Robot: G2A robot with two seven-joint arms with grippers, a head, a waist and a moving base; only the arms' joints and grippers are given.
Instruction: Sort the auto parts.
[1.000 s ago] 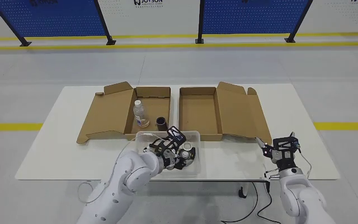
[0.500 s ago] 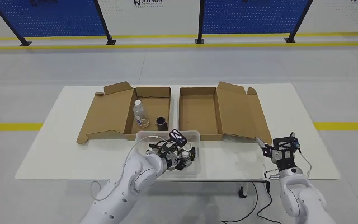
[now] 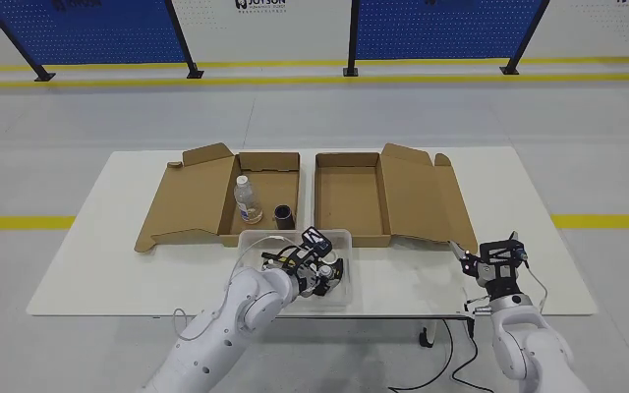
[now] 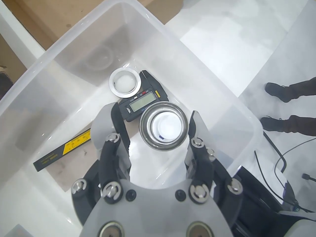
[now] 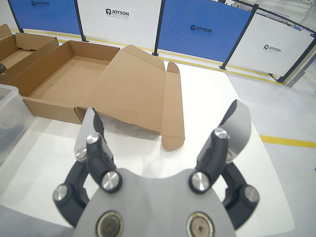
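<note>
A clear plastic bin (image 4: 74, 40) (image 3: 339, 238) at the table's front holds a large steel ring (image 4: 163, 129), a smaller metal ring (image 4: 125, 82) and a black digital caliper (image 4: 142, 103) with a black-and-yellow beam (image 4: 63, 149). My left gripper (image 4: 154, 124) (image 3: 316, 268) is open inside the bin, its fingers on either side of the large steel ring without closing on it. My right gripper (image 5: 164, 118) (image 3: 494, 257) stands open and empty above the table's front right corner. In the left cardboard box (image 3: 211, 196) lie a plastic bottle (image 3: 247, 199) and a dark cylinder (image 3: 284, 215).
The right cardboard box (image 3: 349, 196) (image 5: 71, 75) lies open with its lid flap (image 5: 138, 92) spread toward the right arm. The white table (image 3: 98, 255) has free room at its far left. A person's shoes (image 4: 279, 92) show on the floor beyond the table edge.
The left arm has pushed a little farther right and deeper into the bin. The right arm has not moved.
</note>
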